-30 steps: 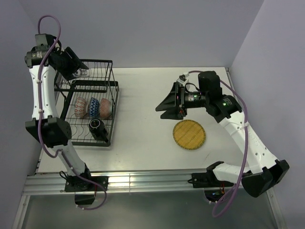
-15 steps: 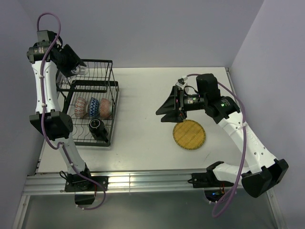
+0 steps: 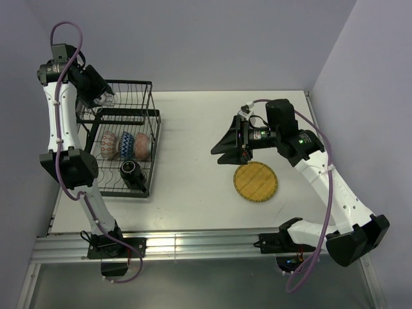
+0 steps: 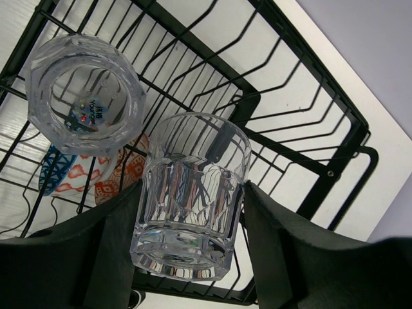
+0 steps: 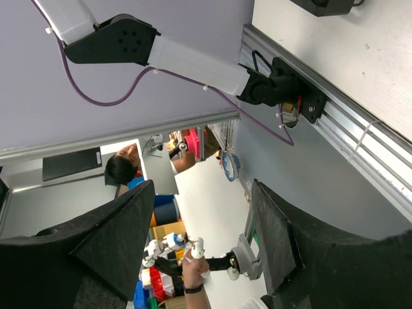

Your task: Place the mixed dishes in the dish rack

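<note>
My left gripper (image 4: 190,241) is shut on a clear glass (image 4: 190,193) and holds it over the raised upper basket of the black wire dish rack (image 3: 122,138); it shows at the rack's back left in the top view (image 3: 103,98). A second clear glass (image 4: 84,93) stands in the upper basket beside it. Three patterned bowls (image 3: 125,145) stand on edge in the lower slots, and the dark mug (image 3: 131,171) lies at the rack's front. The yellow plate (image 3: 255,181) lies on the table. My right gripper (image 3: 222,147) is open and empty, hovering high over the table, behind and left of the plate.
The rack's wire rim (image 4: 309,90) surrounds the held glass. The white table (image 3: 193,161) spreads between rack and plate. The right wrist view looks off the table's front rail (image 5: 335,116) into the room.
My left gripper has shifted slightly toward the back left over the upper basket with the glass. My right gripper has dropped a little toward the plate, then stayed still.
</note>
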`<move>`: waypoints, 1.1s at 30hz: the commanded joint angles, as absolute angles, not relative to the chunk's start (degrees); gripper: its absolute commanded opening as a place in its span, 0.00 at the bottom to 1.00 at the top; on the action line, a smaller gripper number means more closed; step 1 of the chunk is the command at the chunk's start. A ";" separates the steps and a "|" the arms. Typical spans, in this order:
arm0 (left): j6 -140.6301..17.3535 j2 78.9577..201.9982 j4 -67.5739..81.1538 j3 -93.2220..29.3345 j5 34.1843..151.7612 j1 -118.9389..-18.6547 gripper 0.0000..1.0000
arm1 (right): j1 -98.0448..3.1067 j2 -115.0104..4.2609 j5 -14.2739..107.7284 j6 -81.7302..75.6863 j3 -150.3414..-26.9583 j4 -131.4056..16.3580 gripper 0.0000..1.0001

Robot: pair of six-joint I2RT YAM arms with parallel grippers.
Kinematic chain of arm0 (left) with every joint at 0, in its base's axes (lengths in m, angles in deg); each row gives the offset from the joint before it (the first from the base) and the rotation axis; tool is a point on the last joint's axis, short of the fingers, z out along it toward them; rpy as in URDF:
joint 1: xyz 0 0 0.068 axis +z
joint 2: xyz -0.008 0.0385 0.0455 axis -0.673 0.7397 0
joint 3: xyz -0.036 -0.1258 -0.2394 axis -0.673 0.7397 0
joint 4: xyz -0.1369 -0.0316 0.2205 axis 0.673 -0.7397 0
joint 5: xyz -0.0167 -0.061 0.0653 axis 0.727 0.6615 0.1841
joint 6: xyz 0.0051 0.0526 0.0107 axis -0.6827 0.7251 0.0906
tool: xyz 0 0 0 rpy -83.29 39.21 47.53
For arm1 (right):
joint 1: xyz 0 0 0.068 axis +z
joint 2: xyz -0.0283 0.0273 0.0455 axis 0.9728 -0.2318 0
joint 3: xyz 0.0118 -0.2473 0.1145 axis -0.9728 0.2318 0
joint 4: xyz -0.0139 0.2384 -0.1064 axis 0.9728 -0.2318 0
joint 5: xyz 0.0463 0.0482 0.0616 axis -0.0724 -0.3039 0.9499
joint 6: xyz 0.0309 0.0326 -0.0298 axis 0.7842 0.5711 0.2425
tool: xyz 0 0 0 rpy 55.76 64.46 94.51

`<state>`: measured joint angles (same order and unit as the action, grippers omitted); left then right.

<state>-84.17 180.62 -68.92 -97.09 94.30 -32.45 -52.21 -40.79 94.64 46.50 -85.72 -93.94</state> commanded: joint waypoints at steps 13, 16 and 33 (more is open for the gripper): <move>-82.93 181.00 -68.00 -97.06 91.13 -32.28 0.85 | -53.22 -40.04 95.95 47.64 -84.91 -90.24 0.69; -82.93 180.91 -68.00 -97.24 90.78 -32.28 0.99 | -53.22 -40.04 95.95 47.82 -84.91 -89.98 0.69; -85.30 171.79 -65.54 -93.90 91.48 -32.19 0.99 | -55.14 -40.91 91.75 44.14 -84.30 -94.80 0.68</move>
